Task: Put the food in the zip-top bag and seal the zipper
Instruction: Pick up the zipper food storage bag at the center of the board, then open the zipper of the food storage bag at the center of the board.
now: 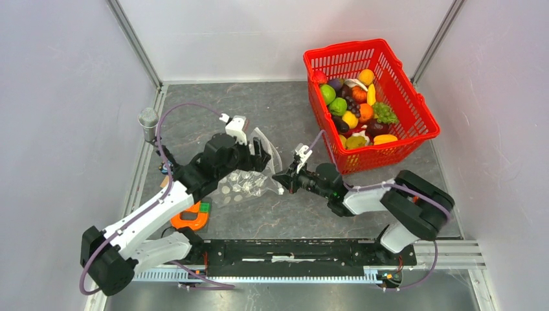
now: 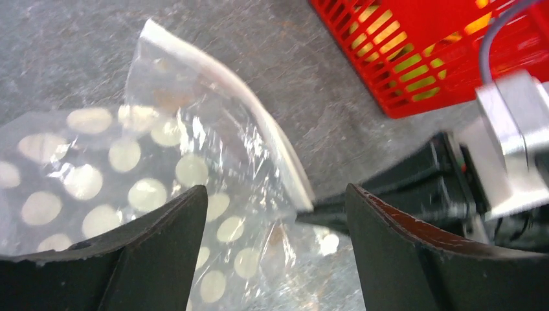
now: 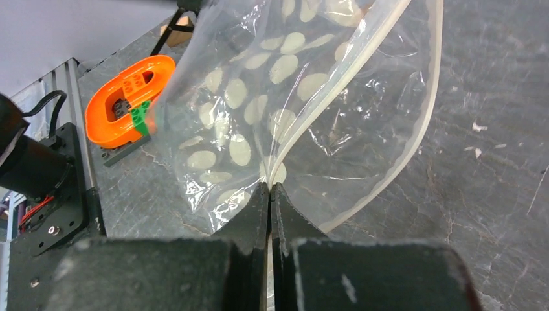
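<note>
Food [image 1: 353, 110] lies in the basket [image 1: 382, 155] at the desk's [image 1: 272, 220] far right corner, nearer the right tool [image 3: 270, 188], which is clamped on the zip-top bag [image 3: 259, 116]; the left tool [image 2: 275, 194] stands apart.

Open tabletop [image 1: 272, 107] beyond zip-top bag [image 1: 245, 185]; red basket [image 1: 388, 154] on the right.

Food [image 1: 353, 107] in basket [image 1: 388, 154], bag [image 1: 249, 184] to L

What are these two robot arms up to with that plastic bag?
The right gripper is shut on the mouth edge of the clear, white-dotted plastic bag. The left gripper hangs open over the bag, holding nothing. The glossy toy fruits and vegetables sit in the red mesh basket; the bag looks empty.
</note>
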{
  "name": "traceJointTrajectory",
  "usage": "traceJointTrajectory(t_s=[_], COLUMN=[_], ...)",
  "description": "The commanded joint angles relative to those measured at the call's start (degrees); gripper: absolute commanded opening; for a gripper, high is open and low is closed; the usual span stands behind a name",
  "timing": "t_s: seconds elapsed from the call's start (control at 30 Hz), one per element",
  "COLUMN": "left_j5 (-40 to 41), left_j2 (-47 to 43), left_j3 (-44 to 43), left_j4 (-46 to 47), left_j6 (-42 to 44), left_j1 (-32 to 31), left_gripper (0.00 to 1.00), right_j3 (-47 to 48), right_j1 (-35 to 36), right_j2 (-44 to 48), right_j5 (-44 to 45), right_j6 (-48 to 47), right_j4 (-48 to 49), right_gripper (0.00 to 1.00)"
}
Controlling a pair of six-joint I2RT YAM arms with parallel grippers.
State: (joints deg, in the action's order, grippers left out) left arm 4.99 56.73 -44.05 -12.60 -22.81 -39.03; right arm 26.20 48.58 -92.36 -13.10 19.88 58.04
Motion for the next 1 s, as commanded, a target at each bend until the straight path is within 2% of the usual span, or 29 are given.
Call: traceJointTrajectory(t_s=[0.0, 0.2, 0.37, 0.57, 0.67, 0.8, 0.97], left_j5=[-2.71, 1.39, 5.63, 6.49, 6.30, 8.46, 10.04], left_j2=[4.82, 7.80, 9.78, 12.15, 12.78, 14.59, 14.33], left_j3=[-10.81, -19.74, -24.86, -28.63, -28.72, -28.57, -24.29], left_j4=[-3.04, -10.07, -15.91, -17.96, -16.28, -15.88, -13.22], left_j6=[-4.91, -3.57, -2.55, -2.14, -3.23, -3.46, -4.35], left_j1=[-1.43, -5.63, -7.01, -7.54, -8.39, -9.66, -10.09], left_gripper=[0.83, 0.77, 0.78, 0.80, 0.81, 0.82, 0.82], right_j3=[-2.58, -0.88, -2.78, -2.31, 1.06, 0.77, 1.49], right_j1=[4.64, 10.53, 13.21, 15.69, 16.93, 18.28, 19.40], right_j2=[8.15, 16.29, 23.00, 28.19, 26.95, 25.46, 22.82], right_j5=[10.86, 29.06, 38.59, 40.77, 42.72, 45.74, 46.84], right_j6=[-7.46, -12.54, -12.93, -18.99, -20.95, -21.38, -21.65], right_j4=[-3.06, -15.39, -14.79, -16.00, -20.76, -18.84, -17.93], right_gripper=[0.00, 0.00, 0.00, 0.00, 0.00, 0.00, 0.00])
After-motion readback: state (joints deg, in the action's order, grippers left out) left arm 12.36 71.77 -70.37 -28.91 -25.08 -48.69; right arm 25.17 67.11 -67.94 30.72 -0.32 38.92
